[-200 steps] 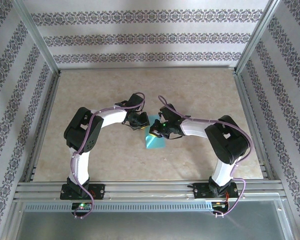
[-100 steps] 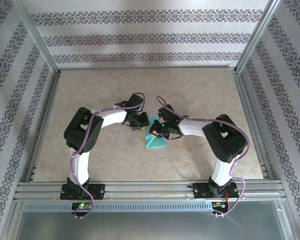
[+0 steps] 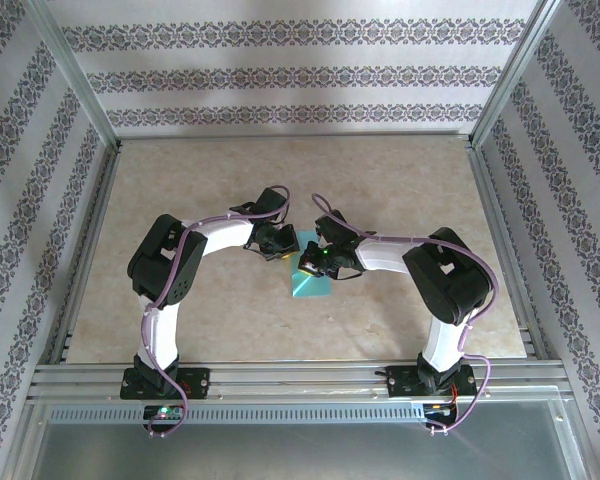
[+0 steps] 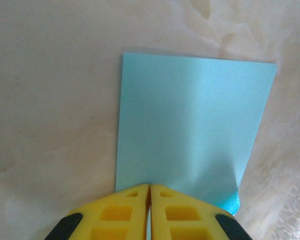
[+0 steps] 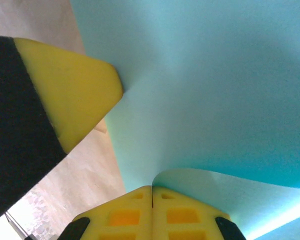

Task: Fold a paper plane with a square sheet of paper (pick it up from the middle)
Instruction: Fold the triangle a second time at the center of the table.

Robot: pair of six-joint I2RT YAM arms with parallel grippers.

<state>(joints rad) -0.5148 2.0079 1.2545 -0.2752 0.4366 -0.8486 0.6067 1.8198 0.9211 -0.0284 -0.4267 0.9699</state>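
Now left hand point(image 4: 149, 187) and right hand point(image 5: 152, 189), closed, pinch the paper point(image 4: 190, 120).

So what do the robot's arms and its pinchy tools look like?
The left arm and right arm have white tubes and chunky black joints, with thin lilac cables looping along them. The left tool and right tool each end in two blocky yellow fingers, black behind.

White-black arms point(image 3: 218, 236), yellow fingers point(image 4: 115, 212)

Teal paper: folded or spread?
Mostly spread, not flat: paper extends smooth beyond the shut left gripper and curls over at the right gripper. Creases: cannot tell.
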